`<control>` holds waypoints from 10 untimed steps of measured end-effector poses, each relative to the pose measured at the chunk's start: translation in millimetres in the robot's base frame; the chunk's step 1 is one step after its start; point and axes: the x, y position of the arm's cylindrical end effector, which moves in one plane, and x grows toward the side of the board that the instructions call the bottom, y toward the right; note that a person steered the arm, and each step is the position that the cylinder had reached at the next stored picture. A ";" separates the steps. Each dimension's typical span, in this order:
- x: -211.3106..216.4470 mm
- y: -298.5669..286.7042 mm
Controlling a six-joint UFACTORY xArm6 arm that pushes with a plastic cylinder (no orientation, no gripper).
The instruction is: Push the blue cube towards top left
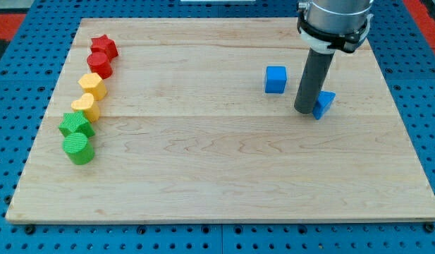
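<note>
A robotics lab bench — a pale wooden board lies on a blue perforated mounting plate dotted with regular holes, and a grey industrial arm stands over it — test fixtures, not household furniture.

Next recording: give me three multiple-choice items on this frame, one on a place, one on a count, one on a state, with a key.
1. Where is my tip?
A. Among the red blocks
B. Just left of the blue block at the view's right
C. Off the board

2. How many blue blocks lie on the board?
A. One
B. Two
C. Four

3. How does the blue cube stand to my tip?
A. Apart, up-left of it
B. Hidden behind the rod
C. Stacked on a yellow block

Key: B, the rod ends beside that block; B, two show; A, bare wood lies between them.
</note>
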 end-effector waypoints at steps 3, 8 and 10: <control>-60.4 -72.3; -110.3 -241.9; -106.0 -262.0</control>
